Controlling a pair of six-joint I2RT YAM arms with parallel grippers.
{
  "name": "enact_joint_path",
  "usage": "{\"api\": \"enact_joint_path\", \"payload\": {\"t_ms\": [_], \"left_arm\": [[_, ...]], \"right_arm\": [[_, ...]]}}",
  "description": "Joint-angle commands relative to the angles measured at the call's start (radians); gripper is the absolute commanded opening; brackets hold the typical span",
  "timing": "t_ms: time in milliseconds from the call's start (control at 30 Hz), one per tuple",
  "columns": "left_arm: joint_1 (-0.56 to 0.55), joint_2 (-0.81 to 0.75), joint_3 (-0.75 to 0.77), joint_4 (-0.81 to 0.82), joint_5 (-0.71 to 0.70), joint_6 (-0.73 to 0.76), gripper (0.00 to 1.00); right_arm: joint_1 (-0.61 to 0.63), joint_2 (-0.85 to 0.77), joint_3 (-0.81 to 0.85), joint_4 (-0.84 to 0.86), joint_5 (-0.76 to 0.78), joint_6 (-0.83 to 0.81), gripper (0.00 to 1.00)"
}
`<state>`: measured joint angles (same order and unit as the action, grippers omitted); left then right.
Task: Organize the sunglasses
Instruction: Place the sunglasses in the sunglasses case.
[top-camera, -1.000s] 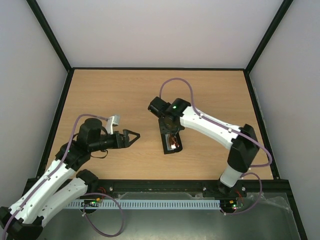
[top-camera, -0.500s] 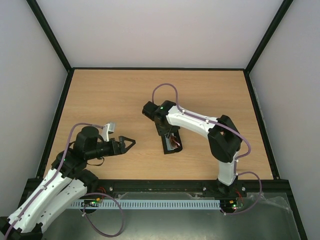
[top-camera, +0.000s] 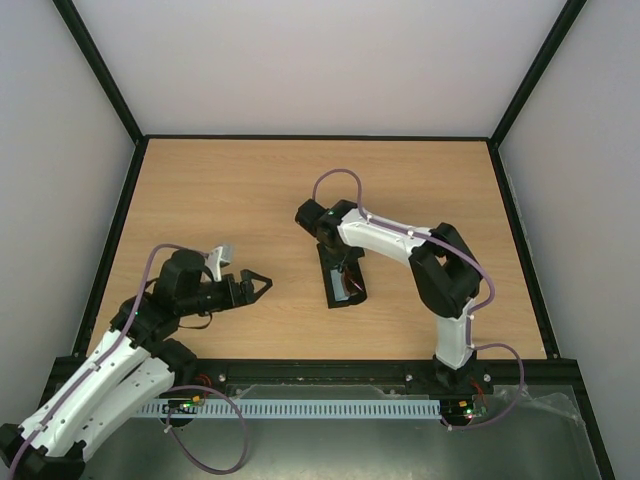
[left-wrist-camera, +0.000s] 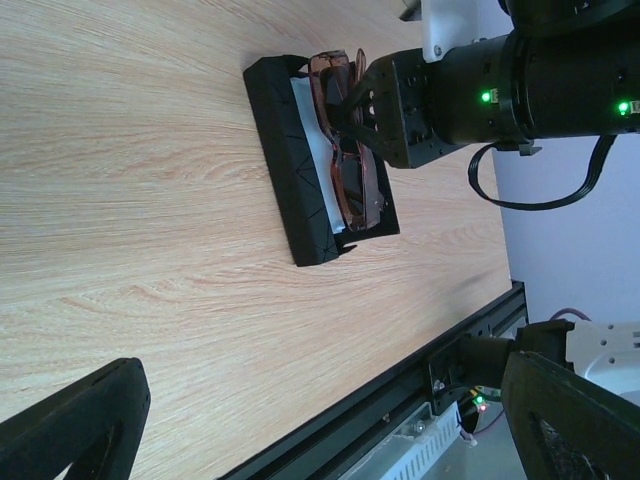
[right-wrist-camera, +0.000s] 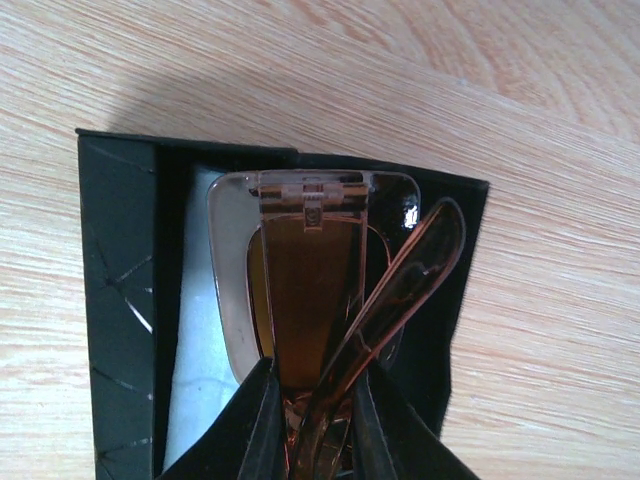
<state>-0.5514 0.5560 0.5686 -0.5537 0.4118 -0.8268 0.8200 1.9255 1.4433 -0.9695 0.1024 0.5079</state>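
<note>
1. My right gripper (right-wrist-camera: 315, 432) is clamped narrowly on the sunglasses (right-wrist-camera: 318, 300), which are folded and sit in the open black case (right-wrist-camera: 115, 300) at the centre of the overhead view.
2. One temple arm (right-wrist-camera: 405, 275) is splayed towards the right wall of the case. I'd ease the frame down level so it lies flat on the pale cloth (right-wrist-camera: 195, 370), and release only once it rests there.
3. I judge the risk to be dragging the light case sideways, so I'd press straight down and not twist.
4. My left gripper (top-camera: 258, 284) hangs wide open and empty at the lower left of the overhead frame, well apart from the case.
5. The table (top-camera: 220, 190) is smooth light wood, enclosed by plain white walls with black frame rails.
</note>
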Motion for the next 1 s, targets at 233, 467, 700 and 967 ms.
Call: {"api": "enact_joint_path", "payload": {"t_ms": [233,467,700,967], "left_arm": [[-0.005,0.039,-0.014,0.033,-0.008,-0.008,0.99],[-0.006,0.045,-0.028,0.056,-0.003,-0.014,0.99],[-0.01,0.047,-0.044,0.07,0.001,-0.014,0.99],[-0.012,0.036,-0.052,0.068,0.003,-0.014,0.99]], "right_arm": [[-0.008,0.081,0.022,0.041,-0.037,-0.034,0.06],[-0.008,0.101,0.051,0.031,-0.067,-0.03,0.06],[-0.008,0.1,0.06,0.037,-0.101,-0.016,0.06],[-0.005,0.092,0.052,0.07,-0.121,0.012,0.06]]}}
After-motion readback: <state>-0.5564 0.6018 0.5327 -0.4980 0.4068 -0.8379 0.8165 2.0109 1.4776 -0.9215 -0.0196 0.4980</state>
